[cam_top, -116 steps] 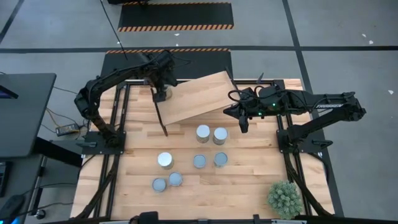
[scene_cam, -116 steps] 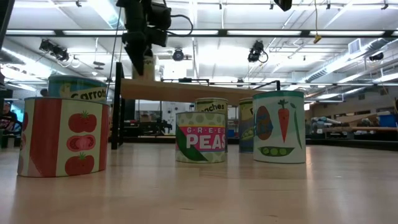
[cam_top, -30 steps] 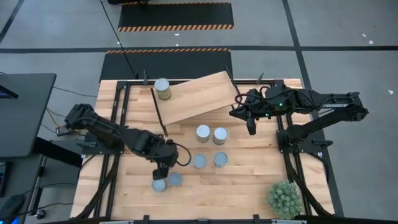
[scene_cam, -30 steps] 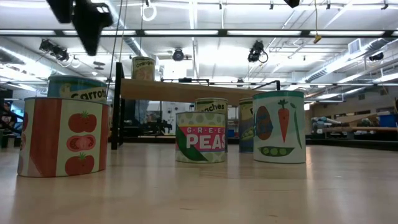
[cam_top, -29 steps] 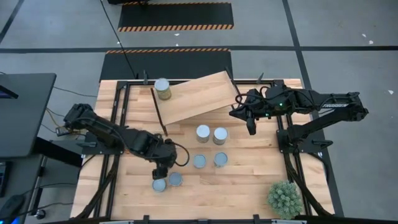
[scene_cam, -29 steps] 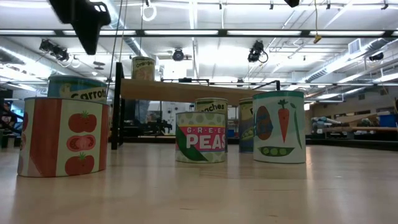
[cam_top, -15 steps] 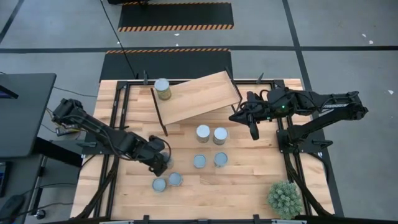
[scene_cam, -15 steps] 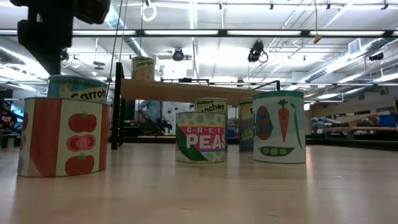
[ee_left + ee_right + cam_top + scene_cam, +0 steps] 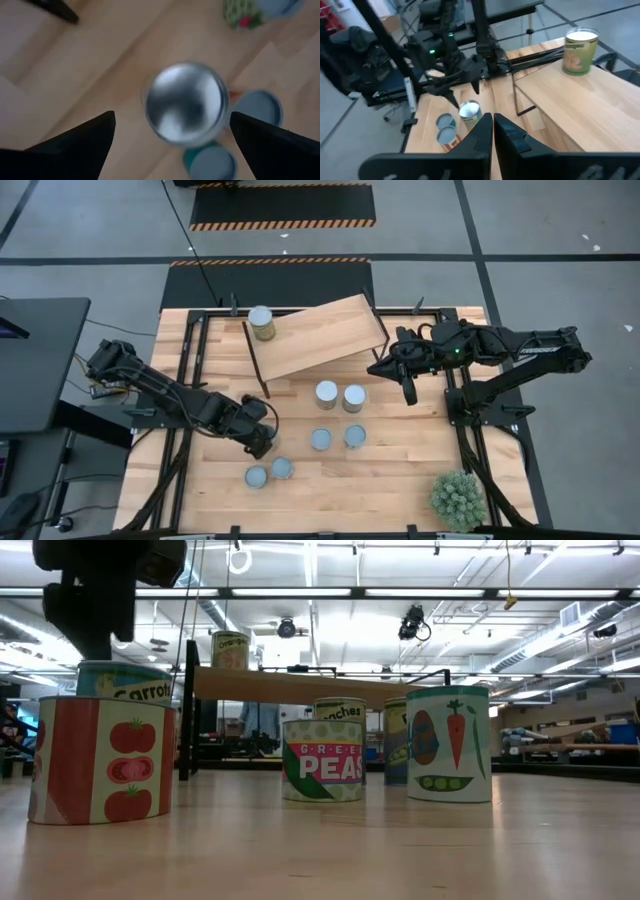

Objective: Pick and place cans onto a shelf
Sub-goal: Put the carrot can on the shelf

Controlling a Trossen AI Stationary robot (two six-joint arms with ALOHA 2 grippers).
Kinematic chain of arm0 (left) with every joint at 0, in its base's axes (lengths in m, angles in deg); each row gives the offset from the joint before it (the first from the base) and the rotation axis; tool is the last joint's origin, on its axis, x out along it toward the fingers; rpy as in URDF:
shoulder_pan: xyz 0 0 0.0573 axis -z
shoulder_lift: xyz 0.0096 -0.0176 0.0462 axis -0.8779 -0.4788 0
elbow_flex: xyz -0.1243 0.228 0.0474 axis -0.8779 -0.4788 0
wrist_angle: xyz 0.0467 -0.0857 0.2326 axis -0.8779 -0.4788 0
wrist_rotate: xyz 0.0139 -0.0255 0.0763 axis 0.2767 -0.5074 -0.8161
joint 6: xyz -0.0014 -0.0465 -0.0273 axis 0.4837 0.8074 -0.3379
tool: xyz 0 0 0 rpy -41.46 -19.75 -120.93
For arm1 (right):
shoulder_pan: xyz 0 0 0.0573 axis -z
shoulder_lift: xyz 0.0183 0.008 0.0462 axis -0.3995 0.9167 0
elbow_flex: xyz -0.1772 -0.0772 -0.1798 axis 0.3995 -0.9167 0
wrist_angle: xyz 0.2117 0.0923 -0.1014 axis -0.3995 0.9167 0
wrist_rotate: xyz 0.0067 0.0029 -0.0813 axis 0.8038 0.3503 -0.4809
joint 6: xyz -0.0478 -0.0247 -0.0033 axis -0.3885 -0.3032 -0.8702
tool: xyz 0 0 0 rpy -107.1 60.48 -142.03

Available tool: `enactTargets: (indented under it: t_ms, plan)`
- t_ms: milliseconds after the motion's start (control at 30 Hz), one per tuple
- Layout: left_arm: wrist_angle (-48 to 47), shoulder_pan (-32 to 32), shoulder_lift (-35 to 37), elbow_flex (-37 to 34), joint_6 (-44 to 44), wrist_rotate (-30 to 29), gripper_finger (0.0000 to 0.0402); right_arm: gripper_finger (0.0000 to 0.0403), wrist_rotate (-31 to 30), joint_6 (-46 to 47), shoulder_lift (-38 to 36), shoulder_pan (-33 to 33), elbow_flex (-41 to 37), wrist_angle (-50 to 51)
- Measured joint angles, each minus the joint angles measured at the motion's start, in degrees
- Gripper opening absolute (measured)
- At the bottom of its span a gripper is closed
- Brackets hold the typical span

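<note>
We see the left gripper [image 9: 259, 442] low over the counter [image 9: 400, 480], directly above a silver-topped can [image 9: 185, 103]; its fingers [image 9: 75, 145] are spread wide on either side of that can and hold nothing. Two blue-grey-topped short cans [image 9: 257, 477] and [image 9: 282, 468] sit just beside it, nearer the counter's front edge.

The right gripper [image 9: 405, 385] hangs beside the right end of the shelf [image 9: 320, 340], above the counter; from its own wrist view its fingers [image 9: 482, 132] are pressed together with nothing between them.

One can [image 9: 261, 322] stands upright on the shelf near its left end; in the low view its label seems to read "Oranges", though the lettering is small. Two taller cans [image 9: 326, 394] and [image 9: 353, 397] stand side by side in front of the shelf, and two shorter ones [image 9: 320, 439] and [image 9: 355, 435] stand nearer us.

In the low view we read "GREEN PEAS" on a short can [image 9: 322, 774], "Carrots" on a can [image 9: 125, 682] at the left, and part of "Peaches" on a can [image 9: 342, 710] behind the peas. A tomato-printed can [image 9: 100, 760] and one with carrot and pea drawings [image 9: 448, 743] carry no readable words. A green spiky plant [image 9: 458, 498] sits at the counter's front right corner.
</note>
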Motion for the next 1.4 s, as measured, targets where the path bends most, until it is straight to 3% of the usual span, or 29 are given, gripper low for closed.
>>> enactTargets:
  t_ms: [167,300,967,1267,1400]
  plan:
    - [2.69,-0.86,-0.09,0.05,-10.8,-6.73,0.04,0.0023,-2.3,4.08,0.38,-0.43,0.0,-0.04]
    - [4.15,-2.87,-0.09,0.1,-17.62,-2.97,0.04,0.0023,-3.24,5.36,0.49,-1.81,0.0,0.13]
    - [6.22,-5.49,0.42,0.41,-7.19,8.34,0.04,0.0022,-3.4,1.46,2.33,-1.88,0.0,-0.76]
    - [2.43,-5.19,0.35,4.76,-4.27,4.36,0.04,0.0023,1.33,-0.65,2.33,0.15,0.0,-1.16]
    - [-3.15,-5.0,0.35,8.45,-4.18,-0.7,0.04,0.0022,2.18,-1.74,2.33,0.15,0.0,-1.14]
